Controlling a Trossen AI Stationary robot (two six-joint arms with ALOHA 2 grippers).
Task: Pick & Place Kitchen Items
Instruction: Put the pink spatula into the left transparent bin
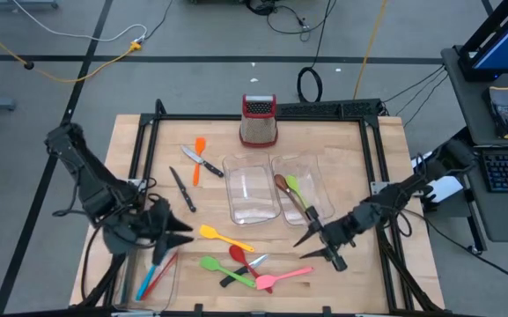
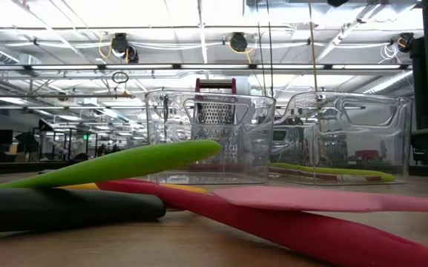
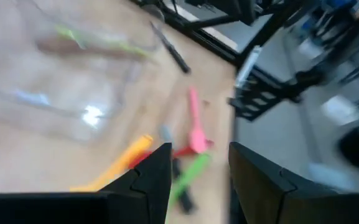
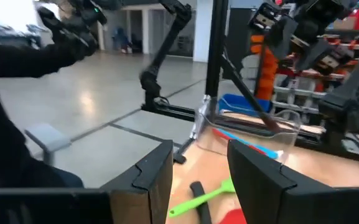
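- The kitchen items [image 1: 236, 255] lie mostly loose on the table [image 1: 350, 282]: a cluster of green, red, pink and yellow utensils near the front edge, with knives and an orange spatula [image 1: 199, 157] farther back on the left.
- A green spoon [image 1: 294, 189] and a brown one already lie in the right clear tray [image 1: 311, 172], so sorting looks partly done. The tray beside it [image 1: 252, 195] looks empty.
- The right gripper [image 1: 317, 244] hovers just right of the cluster with fingers parted, holding nothing, probably lining up a pick.
- The left gripper [image 1: 176, 236] hangs near the yellow spatula [image 1: 223, 236], fingers spread and empty.
- The grater [image 1: 259, 121] stands at the back, out of the way.
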